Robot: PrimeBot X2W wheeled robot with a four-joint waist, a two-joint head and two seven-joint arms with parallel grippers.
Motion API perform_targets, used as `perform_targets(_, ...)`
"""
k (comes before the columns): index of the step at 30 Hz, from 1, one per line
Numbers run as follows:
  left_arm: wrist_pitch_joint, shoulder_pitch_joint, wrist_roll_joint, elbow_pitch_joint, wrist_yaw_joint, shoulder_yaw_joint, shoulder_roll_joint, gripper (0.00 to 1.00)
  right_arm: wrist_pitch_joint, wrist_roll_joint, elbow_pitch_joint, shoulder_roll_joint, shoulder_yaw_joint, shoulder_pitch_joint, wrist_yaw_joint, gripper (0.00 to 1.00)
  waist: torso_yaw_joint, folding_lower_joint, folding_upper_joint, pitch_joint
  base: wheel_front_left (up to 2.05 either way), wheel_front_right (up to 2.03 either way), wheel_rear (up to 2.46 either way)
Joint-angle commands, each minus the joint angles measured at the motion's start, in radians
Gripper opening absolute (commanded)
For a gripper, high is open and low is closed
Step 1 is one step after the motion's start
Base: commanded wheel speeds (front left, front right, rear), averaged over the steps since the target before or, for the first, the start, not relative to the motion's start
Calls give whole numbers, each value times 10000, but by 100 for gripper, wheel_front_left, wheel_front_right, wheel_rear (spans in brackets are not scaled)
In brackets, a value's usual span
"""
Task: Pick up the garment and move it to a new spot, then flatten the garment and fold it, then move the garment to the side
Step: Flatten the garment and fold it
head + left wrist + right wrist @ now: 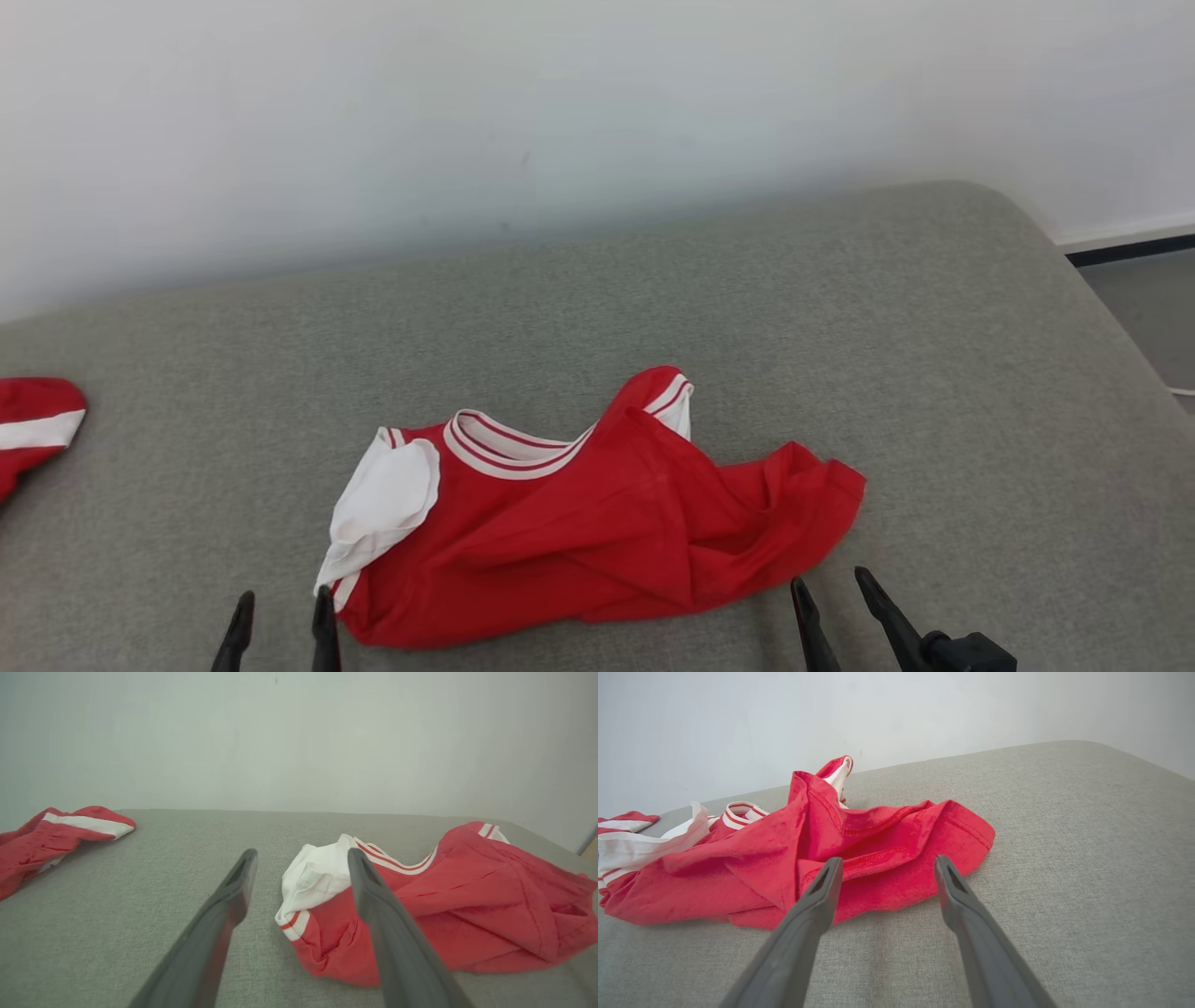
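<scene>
Lying crumpled in the lower middle of the head view, the red garment (597,523) rests on a grey upholstered surface (653,299) that fills most of the frame below a pale wall (467,112). Its white sleeve (387,504) is bunched at the left end, its red-and-white striped collar (509,448) faces the top of the frame, and a loose red hem (822,495) trails off to the right. At the lower left, the left gripper (285,597) points up the frame with its two dark fingers spread apart and nothing between them. The inner fingertip stands just beside the bottom corner of the white sleeve, though whether it touches the cloth cannot be told. In the left wrist view that same finger crosses in front of the sleeve and the other lies over bare grey fabric. At the lower right, the right gripper (829,579) is likewise spread wide and empty, its tips just below the garment's right-hand edge. In the right wrist view both fingertips overlap the red cloth. A second red piece with a white stripe (33,420) lies at the far left edge, well apart from the garment. A dark baseboard (1130,250) and a strip of floor (1153,308) show at the right edge.
</scene>
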State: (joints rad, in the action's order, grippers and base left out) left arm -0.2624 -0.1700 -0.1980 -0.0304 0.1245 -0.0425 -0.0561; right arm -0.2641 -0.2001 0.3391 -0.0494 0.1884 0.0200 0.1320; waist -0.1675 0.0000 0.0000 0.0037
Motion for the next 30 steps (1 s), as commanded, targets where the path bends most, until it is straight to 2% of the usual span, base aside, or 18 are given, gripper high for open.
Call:
perform_targets(1,-35,460,147,-235,66,235,-253,100,-3,-65,2,-19,24,13,-24,100,-298,0,0,64,0,0,0)
perform_targets(4,-35,820,174,-665,51,641,-527,100,-3,-108,15,-19,54,-21,-24,100,-529,0,0,119,0,0,0)
perform_targets(6,22,1339,97,-1143,56,1269,-816,100,-1,-127,33,-18,58,-48,-24,100,-781,0,0,170,0,0,0)
perform_targets(11,989,3192,-416,-2244,47,2586,-1676,100,-3,-126,-29,-16,41,-98,-24,100,-1390,0,0,453,0,0,0)
perform_targets(21,4490,7135,-1350,-4523,50,4030,-2304,100,-3,-167,-322,-16,-106,-267,-24,100,-2268,0,0,1618,0,0,0)
perform_targets(30,7330,8883,-2048,-5285,51,5939,-2609,100,-3,-96,-556,-15,-316,-221,-24,100,-2348,0,0,2256,0,0,0)
